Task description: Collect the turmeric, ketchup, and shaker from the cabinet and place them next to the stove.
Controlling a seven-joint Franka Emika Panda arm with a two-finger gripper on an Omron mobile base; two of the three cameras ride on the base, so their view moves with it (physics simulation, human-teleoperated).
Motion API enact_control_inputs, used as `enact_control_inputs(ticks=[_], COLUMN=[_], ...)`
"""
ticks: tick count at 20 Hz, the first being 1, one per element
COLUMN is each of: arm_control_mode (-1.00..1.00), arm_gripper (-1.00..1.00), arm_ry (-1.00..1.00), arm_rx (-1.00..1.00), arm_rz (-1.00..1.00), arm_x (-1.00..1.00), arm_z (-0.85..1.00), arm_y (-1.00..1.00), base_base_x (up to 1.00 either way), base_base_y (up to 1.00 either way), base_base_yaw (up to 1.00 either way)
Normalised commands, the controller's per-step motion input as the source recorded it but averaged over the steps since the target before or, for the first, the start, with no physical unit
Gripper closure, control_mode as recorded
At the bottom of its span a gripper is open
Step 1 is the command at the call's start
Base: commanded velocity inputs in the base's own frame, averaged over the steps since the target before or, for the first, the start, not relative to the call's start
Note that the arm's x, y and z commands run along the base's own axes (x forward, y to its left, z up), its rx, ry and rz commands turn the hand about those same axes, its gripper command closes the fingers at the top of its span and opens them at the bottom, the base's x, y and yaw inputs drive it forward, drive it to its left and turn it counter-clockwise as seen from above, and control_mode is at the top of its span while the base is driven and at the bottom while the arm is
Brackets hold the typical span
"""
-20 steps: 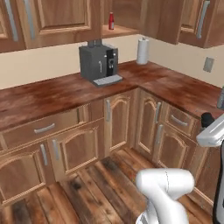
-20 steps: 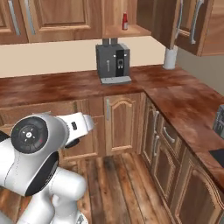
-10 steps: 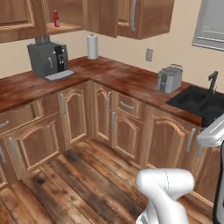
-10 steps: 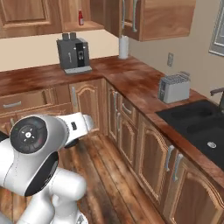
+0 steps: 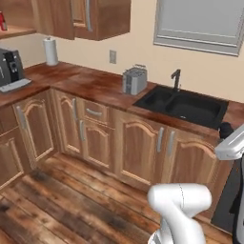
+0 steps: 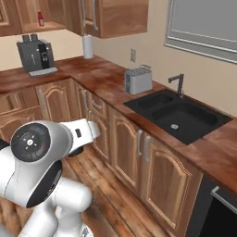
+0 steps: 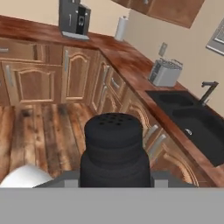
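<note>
The shaker, a dark near-black cylinder with holes in its top, stands upright at the bottom centre of the hand view. My gripper is shut on it, and its body hides the fingertips. The ketchup, a slim red bottle, stands on the open shelf of the brown wall cabinet at the far left; the same ketchup sits at the left edge of the left base view, on the cabinet shelf. The turmeric and the stove are out of view.
A coffee machine, a paper towel roll and a toaster stand on the L-shaped wooden counter. A black sink with a faucet lies to the right. Base cabinets line the wood floor.
The whole picture has swung: the base has turned right, so the coffee machine and cabinet slid left and the toaster and sink came into view. The gripper stays shut.
</note>
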Motion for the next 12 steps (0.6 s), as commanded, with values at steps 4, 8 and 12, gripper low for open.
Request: enact_control_inputs(ticks=[4, 8, 12], arm_control_mode=[1.00, 1.00, 1.00], arm_gripper=[1.00, 1.00, 1.00], arm_ry=[0.00, 0.00, 0.00], arm_rx=[0.00, 0.00, 0.00], arm_rz=[0.00, 0.00, 0.00], arm_x=[0.00, 0.00, 0.00], arm_z=[0.00, 0.00, 0.00], arm_y=[0.00, 0.00, 0.00], base_base_x=[-0.29, -0.06, 0.01], base_base_y=[-0.52, -0.47, -0.48], base_base_yaw=[-0.41, -0.37, -0.32])
